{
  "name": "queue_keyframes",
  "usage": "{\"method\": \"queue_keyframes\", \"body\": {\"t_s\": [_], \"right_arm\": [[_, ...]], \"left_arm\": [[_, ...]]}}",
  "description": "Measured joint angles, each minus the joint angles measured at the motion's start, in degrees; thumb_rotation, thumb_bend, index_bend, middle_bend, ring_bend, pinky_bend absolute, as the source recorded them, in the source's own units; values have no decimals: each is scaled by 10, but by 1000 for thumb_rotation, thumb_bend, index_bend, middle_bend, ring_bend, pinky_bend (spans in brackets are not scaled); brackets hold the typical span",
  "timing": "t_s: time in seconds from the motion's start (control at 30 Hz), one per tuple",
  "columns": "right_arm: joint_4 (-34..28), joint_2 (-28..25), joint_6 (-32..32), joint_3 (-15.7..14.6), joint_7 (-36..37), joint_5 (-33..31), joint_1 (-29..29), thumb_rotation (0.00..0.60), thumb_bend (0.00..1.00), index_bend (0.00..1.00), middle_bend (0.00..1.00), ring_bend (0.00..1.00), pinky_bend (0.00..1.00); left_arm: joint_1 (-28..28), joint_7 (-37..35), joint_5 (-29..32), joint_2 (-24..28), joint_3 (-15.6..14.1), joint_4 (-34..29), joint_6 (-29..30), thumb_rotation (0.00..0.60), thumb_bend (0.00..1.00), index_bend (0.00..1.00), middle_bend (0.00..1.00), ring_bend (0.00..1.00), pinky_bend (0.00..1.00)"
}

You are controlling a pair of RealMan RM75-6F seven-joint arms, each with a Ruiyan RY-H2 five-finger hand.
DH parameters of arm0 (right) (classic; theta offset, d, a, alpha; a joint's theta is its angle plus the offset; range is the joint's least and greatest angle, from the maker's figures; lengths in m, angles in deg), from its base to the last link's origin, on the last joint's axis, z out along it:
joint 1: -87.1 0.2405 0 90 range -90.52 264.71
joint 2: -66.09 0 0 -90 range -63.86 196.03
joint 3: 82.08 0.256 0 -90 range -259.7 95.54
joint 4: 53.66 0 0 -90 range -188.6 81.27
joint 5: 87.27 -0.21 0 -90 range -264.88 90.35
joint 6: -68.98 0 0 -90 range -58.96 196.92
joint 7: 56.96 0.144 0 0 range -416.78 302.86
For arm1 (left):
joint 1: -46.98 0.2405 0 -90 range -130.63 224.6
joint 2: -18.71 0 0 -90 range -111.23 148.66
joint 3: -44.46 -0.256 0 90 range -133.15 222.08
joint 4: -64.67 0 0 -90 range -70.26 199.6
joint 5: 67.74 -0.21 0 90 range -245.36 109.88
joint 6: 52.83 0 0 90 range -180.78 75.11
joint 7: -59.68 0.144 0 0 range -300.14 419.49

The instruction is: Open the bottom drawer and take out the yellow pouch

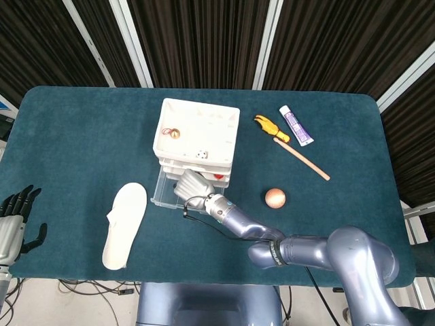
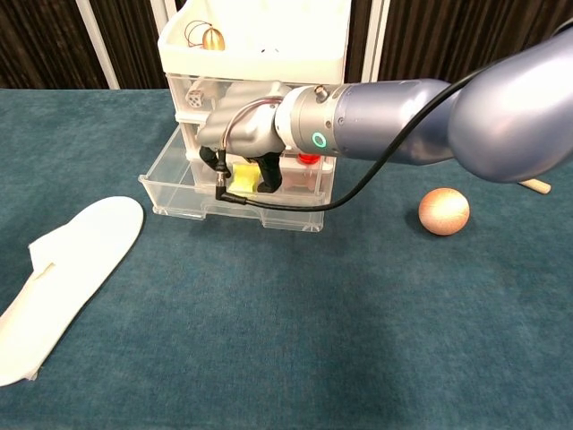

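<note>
A white three-drawer unit (image 1: pixel 197 132) stands mid-table, and its clear bottom drawer (image 2: pixel 175 193) is pulled out toward me. The yellow pouch (image 2: pixel 243 182) lies inside that drawer, partly hidden. My right hand (image 2: pixel 255 134) hangs over the open drawer with its dark fingers (image 2: pixel 269 175) reaching down on both sides of the pouch. Whether they grip the pouch is unclear. From the head view the right hand (image 1: pixel 192 185) covers the drawer's inside. My left hand (image 1: pixel 13 221) stays at the table's left edge, fingers apart and holding nothing.
A white insole (image 2: pixel 63 269) lies left of the drawer. An orange ball (image 2: pixel 443 210) sits to the right. A tube (image 1: pixel 296 125), a wooden stick (image 1: pixel 302 159) and a yellow toy (image 1: pixel 268 126) lie at the back right. A small bell (image 2: pixel 212 38) rests on the unit's top.
</note>
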Motion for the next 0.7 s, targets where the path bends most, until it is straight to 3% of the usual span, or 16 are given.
{"method": "queue_keyframes", "body": {"t_s": [0.2, 0.43, 0.7], "right_arm": [[6, 4, 7, -2, 0, -12, 7, 600, 457, 409, 1000, 1000, 1000], [11, 9, 1, -3, 5, -15, 10, 600, 372, 439, 1000, 1000, 1000], [16, 12, 1, -7, 7, -18, 12, 600, 365, 524, 1000, 1000, 1000]], "left_arm": [[0, 1, 2, 1, 0, -1, -1, 600, 466, 55, 0, 0, 0], [0, 1, 4, 2, 0, -2, -3, 600, 466, 61, 0, 0, 0], [-1, 0, 8, 4, 0, -5, -5, 600, 465, 61, 0, 0, 0]]}}
